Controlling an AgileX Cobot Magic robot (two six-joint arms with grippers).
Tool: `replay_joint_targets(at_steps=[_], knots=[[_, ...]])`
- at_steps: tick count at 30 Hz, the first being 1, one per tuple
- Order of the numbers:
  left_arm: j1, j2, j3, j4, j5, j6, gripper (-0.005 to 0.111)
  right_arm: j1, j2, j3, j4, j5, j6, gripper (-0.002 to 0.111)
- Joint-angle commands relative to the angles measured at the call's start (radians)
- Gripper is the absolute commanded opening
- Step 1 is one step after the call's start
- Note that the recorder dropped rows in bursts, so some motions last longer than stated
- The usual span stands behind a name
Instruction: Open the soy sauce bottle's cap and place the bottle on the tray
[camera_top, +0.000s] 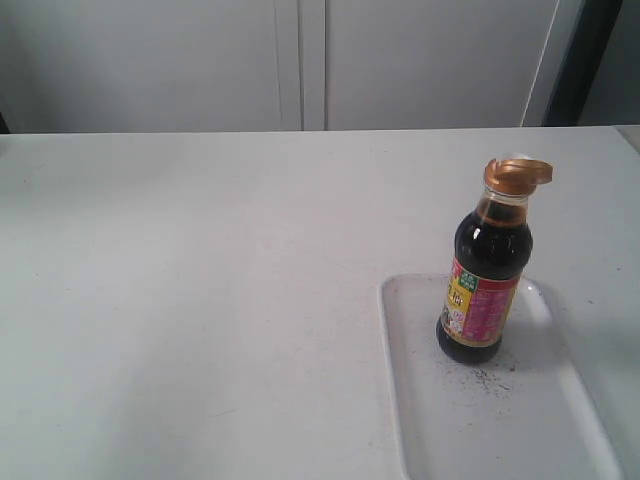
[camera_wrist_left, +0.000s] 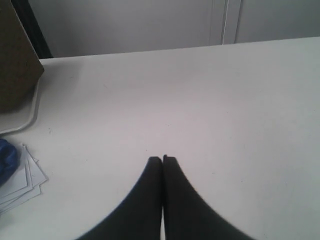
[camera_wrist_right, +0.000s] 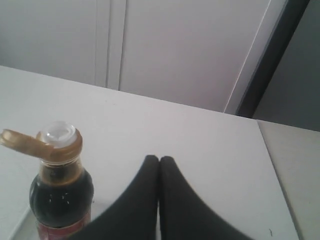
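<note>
The soy sauce bottle (camera_top: 485, 280) stands upright on the white tray (camera_top: 420, 400) at the right of the table, dark liquid inside and a red, yellow and green label on its body. Its golden-bronze cap (camera_top: 516, 175) is flipped open, the lid hanging to one side and the whitish spout (camera_wrist_right: 59, 134) exposed. The right wrist view shows the bottle (camera_wrist_right: 60, 192) beside my right gripper (camera_wrist_right: 159, 159), which is shut, empty and apart from it. My left gripper (camera_wrist_left: 162, 159) is shut over bare table, holding nothing. Neither gripper shows in the exterior view.
In the left wrist view a brown box (camera_wrist_left: 17, 55) sits on a white tray edge (camera_wrist_left: 32, 107), with loose white papers (camera_wrist_left: 22, 175) and a blue object (camera_wrist_left: 7, 160) near them. White cabinet doors (camera_top: 300, 60) stand behind the table.
</note>
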Motion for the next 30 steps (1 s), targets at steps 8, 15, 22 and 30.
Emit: replay_joint_targets(at_steps=[8, 15, 22, 30], knots=[[0.002, -0.152, 0.109, -0.049, -0.075, -0.01, 0.0, 0.002, -0.196, 0.094, 0.05, -0.039, 0.003, 0.0], [0.002, -0.157, 0.111, -0.049, -0.075, -0.01, 0.0, 0.002, -0.2, 0.094, 0.05, -0.036, 0.002, 0.0], [0.002, -0.157, 0.111, -0.049, -0.075, -0.01, 0.0, 0.002, -0.2, 0.094, 0.052, -0.036, 0.005, 0.0], [0.002, -0.157, 0.111, -0.049, -0.075, -0.01, 0.0, 0.002, -0.2, 0.094, 0.052, -0.035, 0.005, 0.0]])
